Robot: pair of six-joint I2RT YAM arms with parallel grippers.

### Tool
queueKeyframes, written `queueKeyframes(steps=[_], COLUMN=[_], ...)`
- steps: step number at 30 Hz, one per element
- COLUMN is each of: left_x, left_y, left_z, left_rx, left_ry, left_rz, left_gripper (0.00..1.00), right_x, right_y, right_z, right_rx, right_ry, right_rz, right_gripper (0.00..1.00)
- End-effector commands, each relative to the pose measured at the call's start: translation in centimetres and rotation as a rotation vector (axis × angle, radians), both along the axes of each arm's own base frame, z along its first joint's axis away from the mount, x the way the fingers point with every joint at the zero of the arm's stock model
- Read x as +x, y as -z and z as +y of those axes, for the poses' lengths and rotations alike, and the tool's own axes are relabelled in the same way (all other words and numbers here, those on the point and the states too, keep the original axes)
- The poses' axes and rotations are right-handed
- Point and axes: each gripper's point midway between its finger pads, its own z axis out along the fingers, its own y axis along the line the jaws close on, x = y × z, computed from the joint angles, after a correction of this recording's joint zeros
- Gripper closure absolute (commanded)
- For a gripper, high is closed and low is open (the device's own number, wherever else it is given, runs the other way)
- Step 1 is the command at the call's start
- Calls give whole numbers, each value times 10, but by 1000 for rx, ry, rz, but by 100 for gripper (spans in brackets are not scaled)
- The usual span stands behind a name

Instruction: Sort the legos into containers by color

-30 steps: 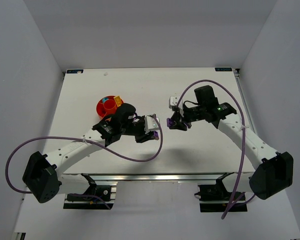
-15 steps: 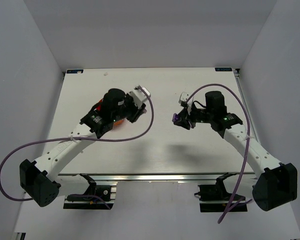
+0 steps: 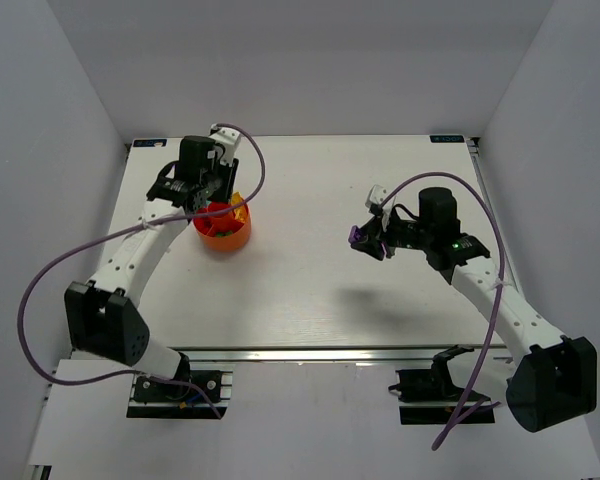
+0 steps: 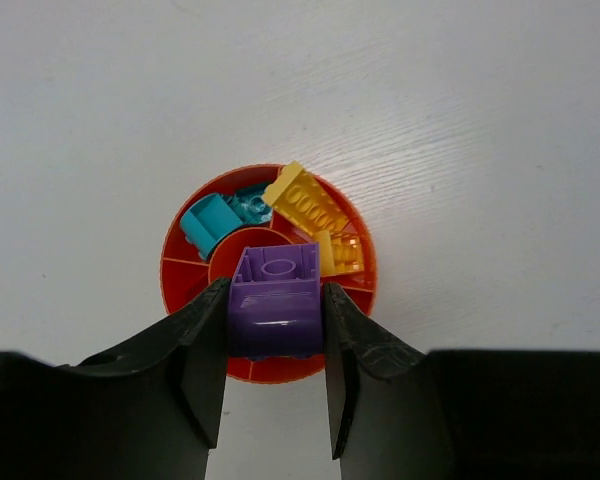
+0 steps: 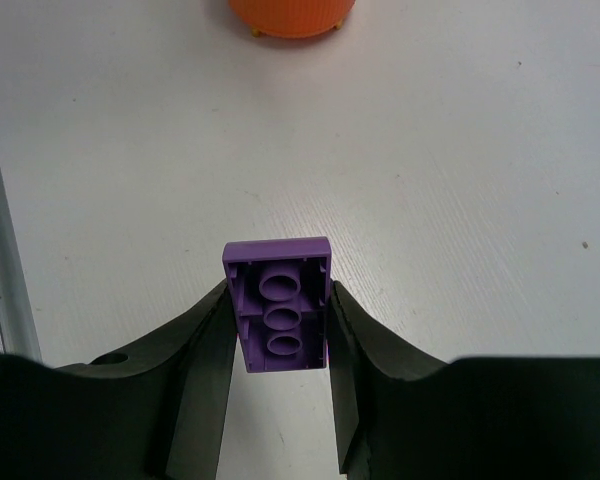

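Right hand (image 5: pixel 278 320), nearer the front of the worktop (image 3: pixel 300 300) on its right half, has its fingers closed part-way onto a purple brick (image 5: pixel 277 268). The brick's hollow underside faces the wrist camera, so its studs are hidden. Its near end sits down between the fingers and can be made out. It hangs above bare white surface, well apart from the bowl, which that view cuts off at its top edge.

Farther back on the left, the left hand (image 4: pixel 275 300) grips a second purple brick (image 4: pixel 273 270) over the middle of the orange-red bowl (image 4: pixel 170 285). Brick and fingers cover the bowl's near compartments and most of its centre ring. Whether the brick touches the ring cannot be told. Behind it lie cyan bricks (image 4: pixel 212 220) in a far-left compartment and yellow bricks (image 4: pixel 305 200) far right, one leaning over the rim. From above, the left hand hides part of the bowl.
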Motion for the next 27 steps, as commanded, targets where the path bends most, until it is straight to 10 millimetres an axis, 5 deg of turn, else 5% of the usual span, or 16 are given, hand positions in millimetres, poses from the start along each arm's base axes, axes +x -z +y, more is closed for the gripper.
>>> queueKeyframes(steps=[1, 9, 22, 27], left_x=[10, 21, 12, 12], left_y=[3, 21, 47, 53], left_z=[4, 31, 33, 35], left_rx=[-35, 0, 11, 20], left_ry=[-31, -92, -80, -95], left_rz=[59, 95, 174, 194], left_gripper=[99, 99, 98, 87], right_x=[-2, -3, 0, 0], right_y=[-12, -11, -9, -10], right_z=[0, -1, -4, -5], right_rx=[36, 41, 41, 44], right_ry=[-11, -13, -6, -2], right_rz=[-45, -42, -35, -38], right_gripper=[100, 100, 100, 100])
